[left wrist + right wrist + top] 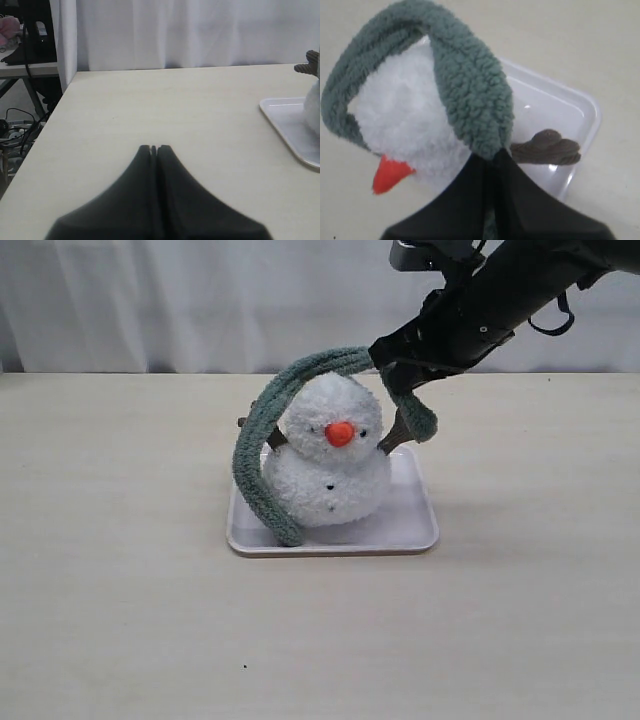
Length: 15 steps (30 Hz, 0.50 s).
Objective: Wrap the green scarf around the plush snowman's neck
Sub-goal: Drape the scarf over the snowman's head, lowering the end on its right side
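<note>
Nearest the exterior camera is bare table (120, 640), then the front rim of a white tray (410, 525). The snowman (330, 480) sits on the tray, upright, its long axis vertical. Its orange nose (340, 433) points toward that camera and a little to the right.

One end of the scarf (250, 450) rests on the tray at the snowman's front left foot. From there the strip climbs the snowman's left side as the exterior view shows it, bends over the top of the head and comes down toward the right. Its long axis is therefore an arch running left to right across the figure (over the crown, not around the neck). Beyond the grip, a short tail hangs beside the brown twig arm (397, 435) on that side.

The right claw (400, 370) sits just above and to the right of the head. The right wrist view shows its two jaws pressed together on the scarf (470, 90), pinching the fabric at the claw (492, 157), with the twig arm (547, 147) and the tray (580, 110) below it.

The left claw (154, 149) does not appear in the exterior view. Its own camera shows the jaws closed tip to tip with nothing between them, over open table (175, 105) and well apart from the tray (285, 112) corner at the picture's edge.

Farthest back, a white curtain (200, 300) hangs behind the table.
</note>
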Each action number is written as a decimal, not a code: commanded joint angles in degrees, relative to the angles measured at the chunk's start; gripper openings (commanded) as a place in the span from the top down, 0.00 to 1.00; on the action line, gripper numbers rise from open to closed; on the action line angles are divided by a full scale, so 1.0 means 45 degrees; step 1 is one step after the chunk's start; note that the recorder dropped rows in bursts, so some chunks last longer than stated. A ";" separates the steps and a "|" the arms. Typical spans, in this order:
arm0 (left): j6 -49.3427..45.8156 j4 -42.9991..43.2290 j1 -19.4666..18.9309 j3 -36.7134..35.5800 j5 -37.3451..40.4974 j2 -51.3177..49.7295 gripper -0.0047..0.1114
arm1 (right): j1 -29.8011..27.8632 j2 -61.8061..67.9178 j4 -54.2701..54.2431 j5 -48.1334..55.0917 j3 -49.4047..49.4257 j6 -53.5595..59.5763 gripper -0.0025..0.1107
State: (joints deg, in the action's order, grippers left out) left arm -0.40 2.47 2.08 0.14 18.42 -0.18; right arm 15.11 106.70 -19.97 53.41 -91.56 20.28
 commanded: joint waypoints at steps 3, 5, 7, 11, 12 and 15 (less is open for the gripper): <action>0.0019 -0.0003 -0.0028 -0.0032 -0.0166 0.0040 0.96 | -0.0087 -0.0040 0.1284 0.1457 -0.0104 -0.0804 0.94; 0.0019 -0.0003 -0.0028 -0.0032 -0.0166 0.0040 0.96 | -0.0087 -0.0040 0.1347 0.1690 -0.0104 -0.0855 0.94; 0.0019 -0.0003 -0.0028 -0.0032 -0.0166 0.0040 0.96 | -0.0087 -0.0040 0.1204 0.2019 -0.0079 -0.0855 0.94; 0.0019 -0.0003 -0.0028 -0.0032 -0.0166 0.0040 0.96 | -0.0087 -0.0040 0.0890 0.2348 0.0084 -0.0855 0.94; 0.0019 -0.0003 -0.0028 -0.0032 -0.0166 0.0040 0.96 | -0.0087 -0.0040 0.0861 0.2372 0.0223 -0.0882 0.94; 0.0019 -0.0003 -0.0028 -0.0032 -0.0166 0.0040 0.96 | -0.0060 -0.0015 0.0834 0.2194 0.0799 -0.0882 0.94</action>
State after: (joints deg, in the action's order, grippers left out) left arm -0.40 2.47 2.08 0.14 18.42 -0.18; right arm 15.01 106.70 -15.82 63.45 -89.93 16.56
